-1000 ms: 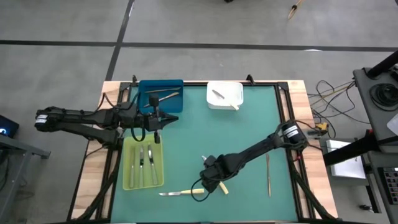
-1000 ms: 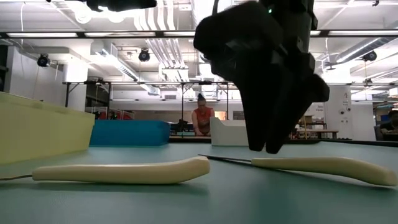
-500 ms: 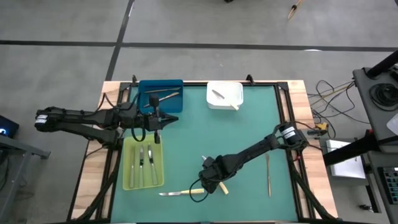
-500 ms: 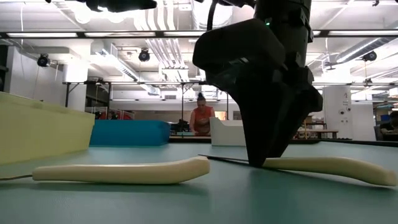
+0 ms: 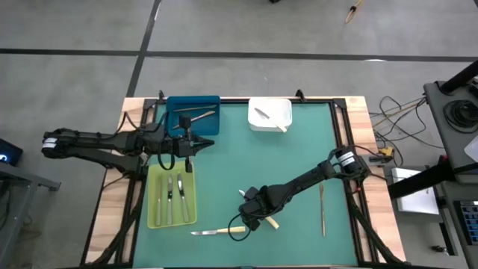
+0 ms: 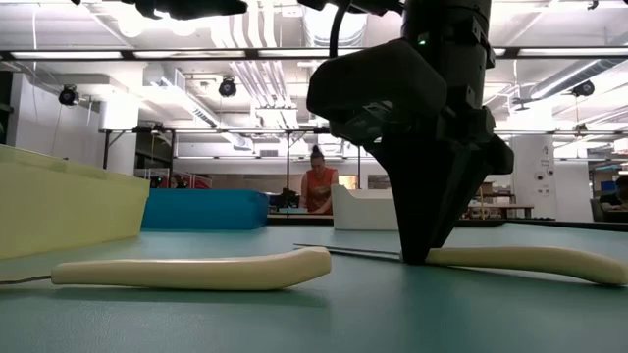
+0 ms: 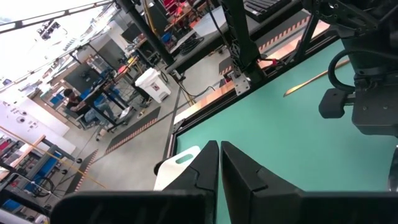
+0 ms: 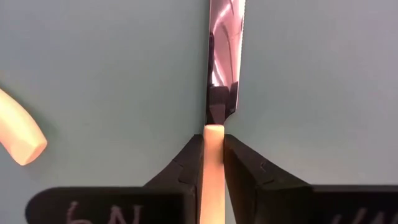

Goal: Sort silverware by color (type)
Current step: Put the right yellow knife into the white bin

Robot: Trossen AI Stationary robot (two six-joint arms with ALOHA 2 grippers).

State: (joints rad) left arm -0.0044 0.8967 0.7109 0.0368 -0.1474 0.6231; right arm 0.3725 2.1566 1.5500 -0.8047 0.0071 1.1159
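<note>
Right hand point(image 8: 212, 155), low on the green-topped bench point(image 5: 299, 157), is clamped on the pale yellow handle of a table knife point(image 8: 213, 186), fingers point(image 8: 186, 165) pressed to both sides just behind the shiny, serrated grey blade, which lies flat on the bench. In the low view this hand point(image 6: 417, 257) stands point-down with its tips at the surface. Left hand point(image 5: 211, 143) is fully closed and empty, hovering by the blue tray point(image 5: 173, 104). Largest of the containers, the long yellow-green tray point(image 5: 155, 213) holds several slim grey utensils point(image 5: 174, 196) side by side. The blue tray carries gold-tan metal pieces point(image 5: 196, 113); the white tray point(image 5: 285, 105) holds a yellow-handled knife. Another yellow-handled knife point(image 5: 218, 232) lies near the bench's front edge, just beside the right hand. A thin utensil point(image 5: 322, 211) rests alone toward the right.
</note>
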